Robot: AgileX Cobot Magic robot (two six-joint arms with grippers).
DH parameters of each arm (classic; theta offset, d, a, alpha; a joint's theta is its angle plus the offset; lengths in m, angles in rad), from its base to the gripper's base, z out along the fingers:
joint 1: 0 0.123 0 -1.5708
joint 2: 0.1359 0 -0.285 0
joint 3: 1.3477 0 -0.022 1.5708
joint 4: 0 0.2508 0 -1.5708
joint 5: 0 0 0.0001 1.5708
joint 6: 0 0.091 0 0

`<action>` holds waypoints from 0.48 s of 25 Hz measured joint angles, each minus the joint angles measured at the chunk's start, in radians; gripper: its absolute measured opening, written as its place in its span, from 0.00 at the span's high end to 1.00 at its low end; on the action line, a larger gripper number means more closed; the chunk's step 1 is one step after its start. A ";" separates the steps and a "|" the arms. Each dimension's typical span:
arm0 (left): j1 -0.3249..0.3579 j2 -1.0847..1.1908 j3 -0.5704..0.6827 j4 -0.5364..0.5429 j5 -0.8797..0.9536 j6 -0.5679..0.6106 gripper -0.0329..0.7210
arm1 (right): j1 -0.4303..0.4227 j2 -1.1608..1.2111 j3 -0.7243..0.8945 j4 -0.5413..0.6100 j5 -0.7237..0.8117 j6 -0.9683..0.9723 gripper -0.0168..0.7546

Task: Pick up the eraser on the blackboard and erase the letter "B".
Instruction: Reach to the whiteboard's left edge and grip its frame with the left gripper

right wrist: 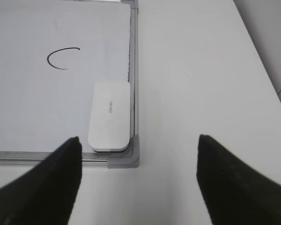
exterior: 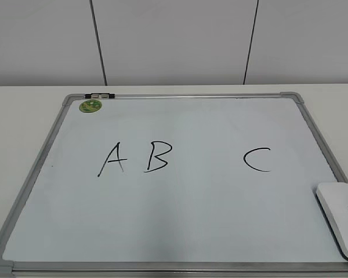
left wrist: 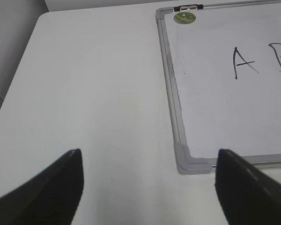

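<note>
The blackboard (exterior: 180, 231) is a white board with a grey frame, lying flat on the table. The letter "B" (exterior: 158, 156) is drawn in black left of the board's middle, between "A" (exterior: 112, 160) and "C" (exterior: 257, 159). The white eraser (exterior: 341, 218) lies on the board's near right corner; it also shows in the right wrist view (right wrist: 110, 116). My right gripper (right wrist: 138, 154) is open and empty, just short of that corner. My left gripper (left wrist: 150, 164) is open and empty over bare table by the near left corner (left wrist: 192, 161). Neither gripper shows in the exterior view.
A round green magnet (exterior: 90, 106) sits at the board's far left corner, beside a small clip (exterior: 98, 95) on the frame. The white table (left wrist: 84, 93) extends left and right of the board. A panelled wall stands behind.
</note>
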 joint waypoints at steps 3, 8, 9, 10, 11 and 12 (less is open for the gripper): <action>0.000 0.000 0.000 0.000 0.000 0.000 0.10 | 0.000 0.000 0.000 0.000 0.000 0.000 0.22; 0.000 0.000 0.000 0.000 0.000 0.000 0.11 | 0.000 0.000 0.000 0.000 0.000 0.000 0.22; 0.000 0.000 0.000 0.000 0.000 0.000 0.11 | 0.000 0.000 0.000 0.000 0.000 0.000 0.22; 0.000 0.000 0.000 0.000 0.000 0.000 0.11 | 0.000 0.000 0.000 0.000 0.000 0.000 0.22; 0.000 0.000 0.000 0.000 0.000 0.000 0.12 | 0.000 0.000 0.000 0.000 0.000 0.000 0.22; 0.000 0.000 0.000 0.000 0.000 0.000 0.13 | 0.000 0.000 0.000 0.000 0.000 0.000 0.22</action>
